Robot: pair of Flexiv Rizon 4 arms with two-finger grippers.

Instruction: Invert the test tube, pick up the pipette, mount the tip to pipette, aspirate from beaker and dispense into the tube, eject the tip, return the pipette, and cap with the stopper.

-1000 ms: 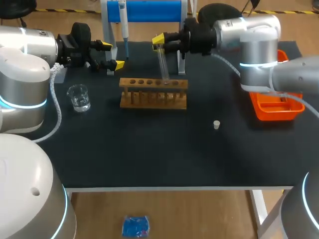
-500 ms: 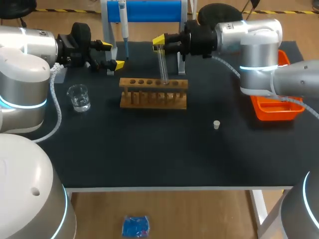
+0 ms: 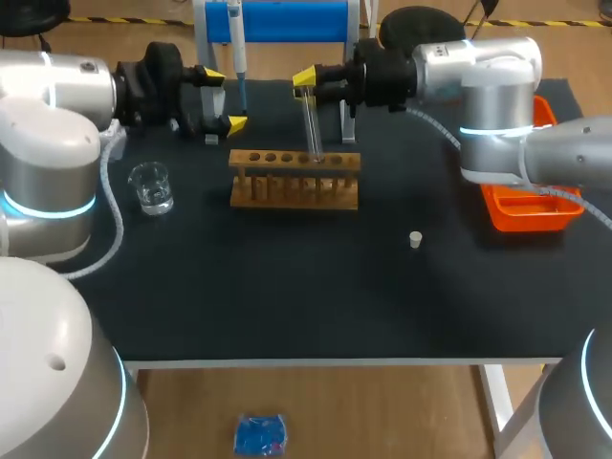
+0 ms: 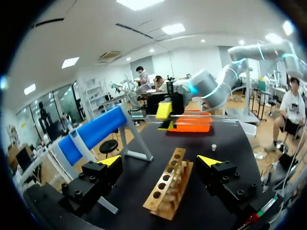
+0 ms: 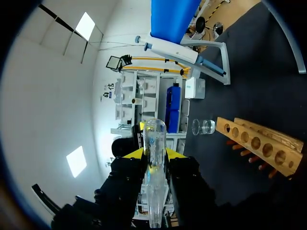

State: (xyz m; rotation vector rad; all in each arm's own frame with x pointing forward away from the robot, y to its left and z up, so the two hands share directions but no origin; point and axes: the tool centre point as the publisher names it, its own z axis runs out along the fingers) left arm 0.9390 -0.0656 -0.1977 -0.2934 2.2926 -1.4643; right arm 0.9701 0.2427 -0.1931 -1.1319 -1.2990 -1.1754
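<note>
- The right jaws are clamped on the test tube (image 5: 154,143) near one end. It is held level, its free end in the air well above the wooden rack (image 3: 295,180).
- The tube is judged light, stiff, slippery and fragile. It is best held gently on the upper wall.
- The left jaws are spread apart and empty, with the hanging pipette (image 3: 237,48) just beside them and the rack ahead.
- The beaker (image 3: 151,186) stands to the left of the left jaws. The stopper (image 3: 415,240) lies on the worktop (image 3: 287,287), well apart from both.
</note>
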